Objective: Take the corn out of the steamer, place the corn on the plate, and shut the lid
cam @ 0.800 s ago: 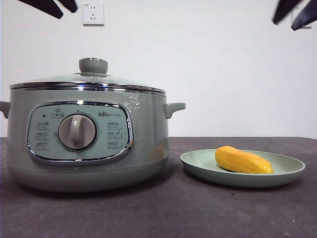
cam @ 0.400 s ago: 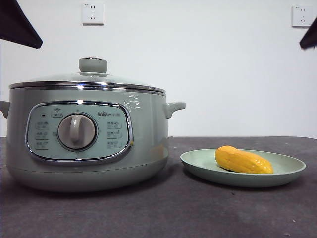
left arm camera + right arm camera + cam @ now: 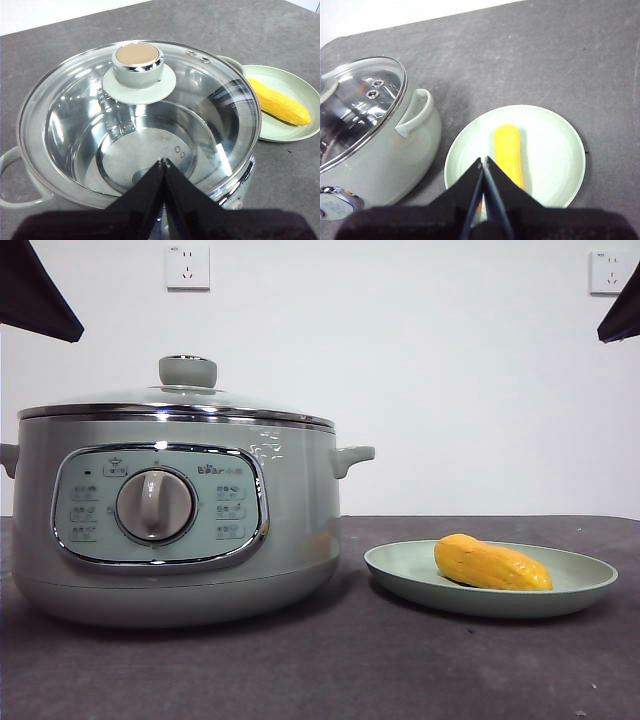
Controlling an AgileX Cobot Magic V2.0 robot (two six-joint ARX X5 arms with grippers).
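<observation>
Plainly, all three parts of the task look finished: the short yellow-orange corn [image 3: 491,564] lies on its side on the shallow pale green plate [image 3: 585,590], and the domed glass lid [image 3: 60,125] with its chrome rim and sage-green knob [image 3: 188,371] sits level on the large round sage-green steamer [image 3: 300,530]. Through the glass, the left wrist view shows a bare steel pot floor.

The left gripper [image 3: 163,161] hangs above the steamer with its black jaws pressed together and nothing between them. The right gripper [image 3: 483,160] hangs above the plate, jaws likewise clenched and empty, its tips over the near end of the cob but clear of it. In the front view both arms appear only as dark tips at the upper corners.

What remains, I judge, is to lift away cleanly: each arm should rise straight up before swinging outward, so the left one passes well above the knob and the right one does not brush the corn or the plate's low rim.

Room is good. The plate sits near the steamer's small side handle [image 3: 415,112] without touching it, with a strip of dark grey table [image 3: 350,670] between them. The table is open in front of both. The cob lies inside the rim, which should hold it if it rolls.
</observation>
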